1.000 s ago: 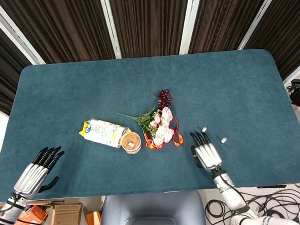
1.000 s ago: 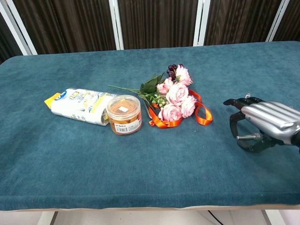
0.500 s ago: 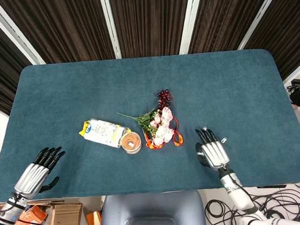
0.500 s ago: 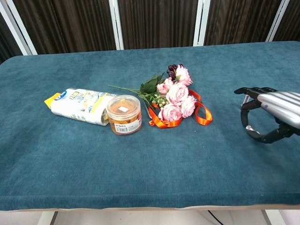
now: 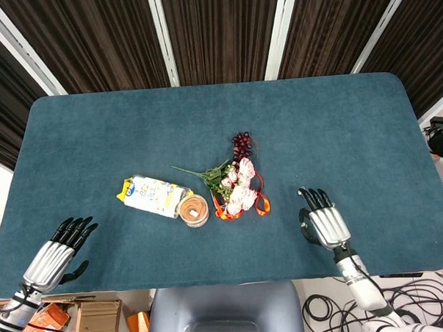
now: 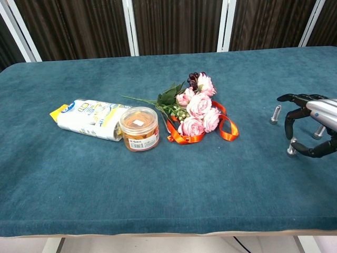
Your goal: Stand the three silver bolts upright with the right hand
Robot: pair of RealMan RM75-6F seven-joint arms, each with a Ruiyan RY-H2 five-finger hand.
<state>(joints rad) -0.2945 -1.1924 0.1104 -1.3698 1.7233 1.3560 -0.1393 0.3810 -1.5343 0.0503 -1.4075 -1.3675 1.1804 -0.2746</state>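
Note:
In the chest view, one silver bolt stands on the blue cloth just left of my right hand. A second bolt shows partly behind the curled fingers. The hand pinches a third bolt between thumb and a fingertip; it is nearly upright, low over the cloth. From above, the right hand lies palm down near the front right and covers the bolts. My left hand hovers at the front left edge, fingers spread, holding nothing.
A bouquet of pink flowers with an orange ribbon lies mid-table. Left of it are a small orange-lidded jar and a lying white and yellow packet. The table's front edge runs just behind the right wrist.
My right hand has slid to the right with the bolt in its pinch, and the bolt has turned from lying sideways to nearly upright. A standing bolt now shows left of the hand.

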